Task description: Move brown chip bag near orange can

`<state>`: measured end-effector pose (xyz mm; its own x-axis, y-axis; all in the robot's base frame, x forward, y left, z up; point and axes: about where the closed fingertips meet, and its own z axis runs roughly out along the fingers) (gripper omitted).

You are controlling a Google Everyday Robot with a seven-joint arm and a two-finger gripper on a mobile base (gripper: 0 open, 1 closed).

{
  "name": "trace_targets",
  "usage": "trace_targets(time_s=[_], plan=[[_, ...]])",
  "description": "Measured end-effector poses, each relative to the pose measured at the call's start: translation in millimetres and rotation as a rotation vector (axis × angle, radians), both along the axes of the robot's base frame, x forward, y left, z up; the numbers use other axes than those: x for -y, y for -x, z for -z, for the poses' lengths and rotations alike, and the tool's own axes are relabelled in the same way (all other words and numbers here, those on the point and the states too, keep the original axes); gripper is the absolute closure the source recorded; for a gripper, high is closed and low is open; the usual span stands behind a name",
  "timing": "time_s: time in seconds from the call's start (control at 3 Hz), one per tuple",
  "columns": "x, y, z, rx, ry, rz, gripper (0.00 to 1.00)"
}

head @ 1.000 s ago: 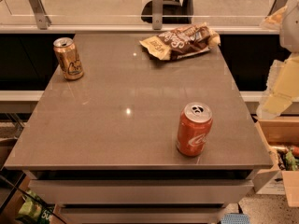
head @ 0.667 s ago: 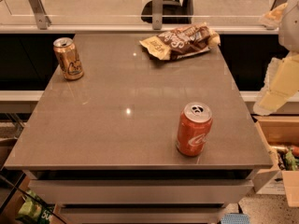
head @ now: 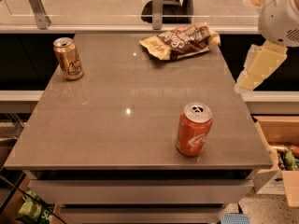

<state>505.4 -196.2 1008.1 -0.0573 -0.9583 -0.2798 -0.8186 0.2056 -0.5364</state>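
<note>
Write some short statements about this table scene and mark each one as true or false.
1. The brown chip bag lies near the far edge of the table. True.
2. The orange can lies on its side. False: it stands upright near the far left corner.
3. The gripper holds the bag. False: it hangs beyond the table's right edge, apart from the bag.
4. A red-orange can stands upright near the front edge. True.
5. The bag touches the orange can. False: bare table lies between them.
</note>
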Motion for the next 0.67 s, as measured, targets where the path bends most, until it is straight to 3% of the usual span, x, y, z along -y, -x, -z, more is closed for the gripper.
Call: trace_targets(time_s=[0.67], plan=[[1.4, 0.7, -3.5, -0.016, 0.038, 0.027, 0.0]])
